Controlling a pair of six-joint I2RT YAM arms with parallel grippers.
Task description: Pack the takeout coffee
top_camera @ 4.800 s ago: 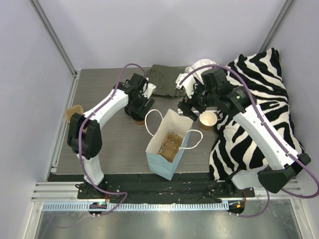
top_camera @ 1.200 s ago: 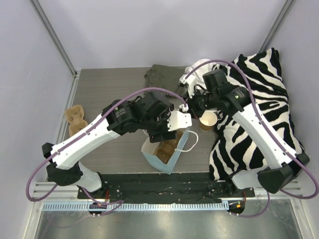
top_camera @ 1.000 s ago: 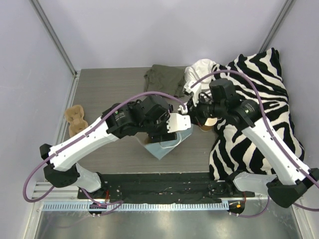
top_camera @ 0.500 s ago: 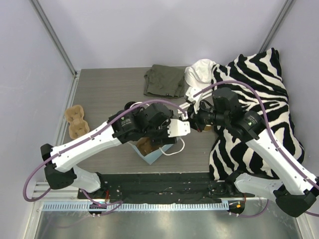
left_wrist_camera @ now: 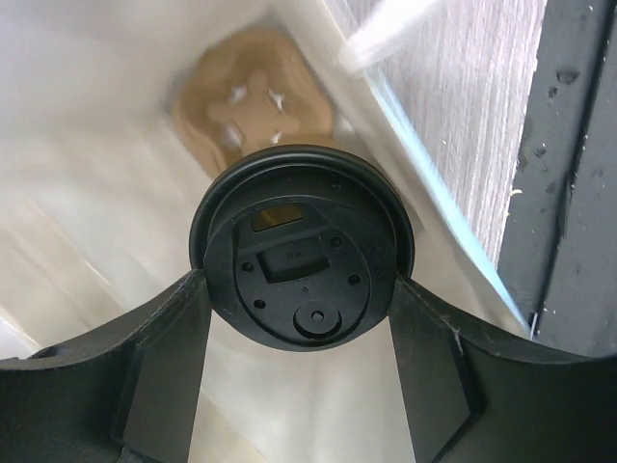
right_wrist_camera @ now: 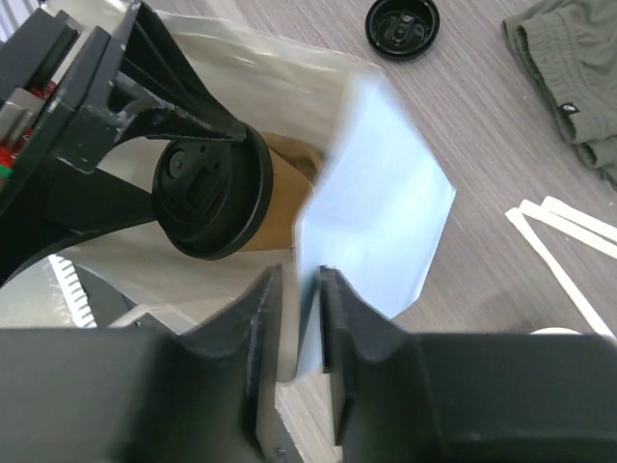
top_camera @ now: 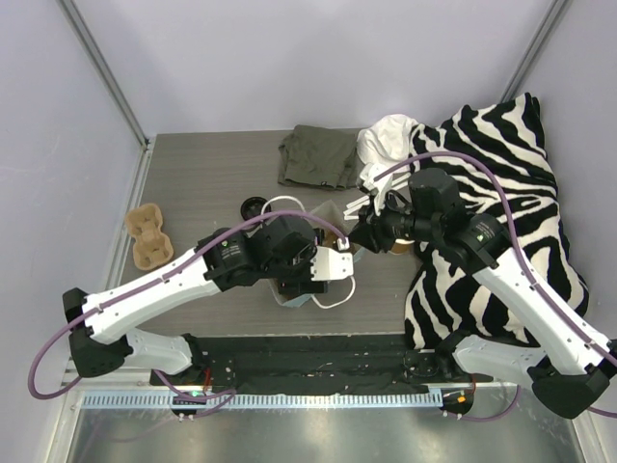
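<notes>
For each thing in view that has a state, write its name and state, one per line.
blue bag: mouth open
takeout coffee: lidded, inside the bag
left gripper: shut on the coffee
right gripper: jaws slightly apart around the bag's rim
black lid: loose, on no cup
cup carrier: in the bag, visible slot empty

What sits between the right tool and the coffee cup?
Only the wall of the blue bag, seen in the right wrist view: the right tool straddles its edge, and the coffee cup hangs just inside, in the left tool.
</notes>
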